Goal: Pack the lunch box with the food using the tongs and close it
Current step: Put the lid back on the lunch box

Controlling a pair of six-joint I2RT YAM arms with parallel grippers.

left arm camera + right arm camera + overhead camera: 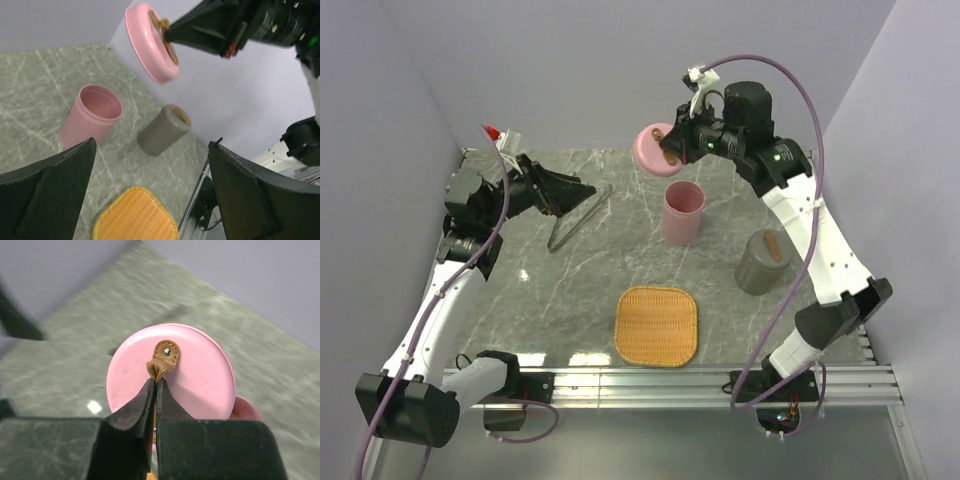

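A grey-green marbled tabletop sits inside pale lavender-grey walls, with a ribbed aluminium rail along its near edge. No writing or labels can be read.

The right gripper is raised above the far side of the table. Its fingers are clenched on the brown leather tab of a round pink lid, which hangs tilted in the air. Just below and nearer stands the open pink cup, and to its right the grey cup, with a brown tab on top.

The silver tongs lie flat on the table, left of the pink cup and apart from it. The left gripper is just beside them, fingers spread wide and grasping nothing. A woven orange tray lies near the rail.
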